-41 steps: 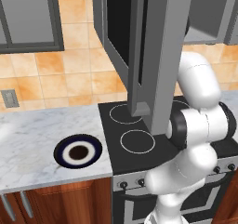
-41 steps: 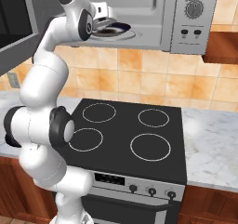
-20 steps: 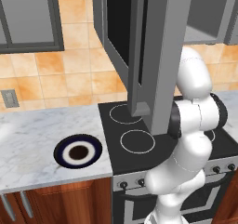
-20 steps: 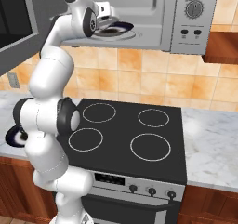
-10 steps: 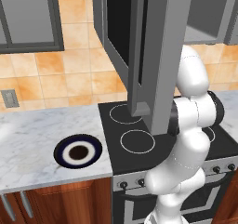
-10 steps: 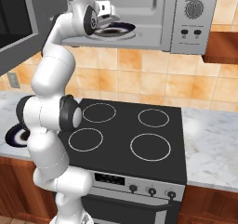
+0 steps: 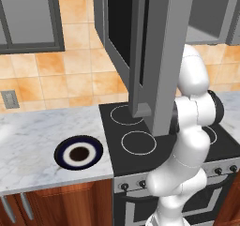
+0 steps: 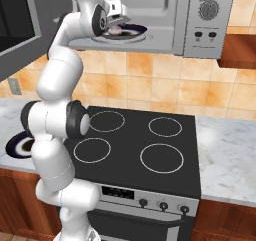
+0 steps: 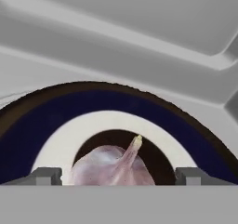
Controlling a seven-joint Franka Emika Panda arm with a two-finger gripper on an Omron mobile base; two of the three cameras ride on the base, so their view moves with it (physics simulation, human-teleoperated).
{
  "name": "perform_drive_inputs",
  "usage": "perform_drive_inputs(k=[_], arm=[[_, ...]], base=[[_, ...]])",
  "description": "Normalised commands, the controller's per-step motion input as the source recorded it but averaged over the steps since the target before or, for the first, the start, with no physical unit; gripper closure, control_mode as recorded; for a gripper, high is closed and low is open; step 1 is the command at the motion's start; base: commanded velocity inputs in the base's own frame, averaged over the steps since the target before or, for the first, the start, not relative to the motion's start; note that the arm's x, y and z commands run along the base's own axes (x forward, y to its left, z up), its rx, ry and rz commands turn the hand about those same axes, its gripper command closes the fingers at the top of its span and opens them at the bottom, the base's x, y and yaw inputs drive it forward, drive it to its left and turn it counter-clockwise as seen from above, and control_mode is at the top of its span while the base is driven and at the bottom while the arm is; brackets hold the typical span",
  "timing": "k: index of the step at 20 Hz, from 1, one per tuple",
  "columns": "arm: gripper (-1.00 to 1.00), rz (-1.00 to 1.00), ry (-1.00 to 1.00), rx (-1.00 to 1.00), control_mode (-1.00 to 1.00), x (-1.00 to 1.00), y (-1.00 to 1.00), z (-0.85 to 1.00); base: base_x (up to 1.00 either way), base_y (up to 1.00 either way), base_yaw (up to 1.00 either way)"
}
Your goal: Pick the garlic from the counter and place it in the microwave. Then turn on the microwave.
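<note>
The garlic [image 9: 114, 166] lies on the dark centre of a blue plate with a white ring [image 9: 56, 116] inside the microwave [image 8: 165, 22], whose door [image 7: 161, 56] stands swung open. In the hand view the bulb sits between the two finger tips [image 9: 45, 175], with a clear gap on either side, so the gripper [image 9: 118, 176] stands apart and clamps nothing. The bulb rests on its rounded base; its pale stem runs up and slightly to the right in that view, toward the back wall of the oven cavity.

In the right base view the arm reaches up from the base to the cavity's left part, the gripper [image 8: 116, 16] just over the plate's rim [image 8: 131, 33], with the garlic [image 8: 116, 29] a small pale spot beneath it.

Compared with a second ago, the fingers have spread wider, while the arm's pose has hardly changed. A second plate [image 7: 78, 153] lies on the counter [image 7: 28, 150], near the stovetop [image 8: 137, 147] edge.
</note>
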Motion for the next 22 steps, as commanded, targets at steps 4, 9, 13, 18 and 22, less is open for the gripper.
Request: perform_drive_inputs(k=[4,9,13,18,22], arm=[[-1.0,0.0,0.0,0.0,-1.0,0.02,-0.19,0.0],[-1.0,0.0,0.0,0.0,-1.0,0.0,-0.08,0.01],[-1.0,0.0,-0.05,0.0,-1.0,0.0,0.0,0.06],[-1.0,0.0,-0.1,0.0,-1.0,-0.03,0.0,0.02],[-1.0,0.0,-0.13,0.0,-1.0,-0.06,-0.01,0.01]], base=[[0.0,0.0,0.0],[0.0,0.0,0.0],[0.0,0.0,0.0],[0.0,0.0,0.0],[0.0,0.0,0.0]])
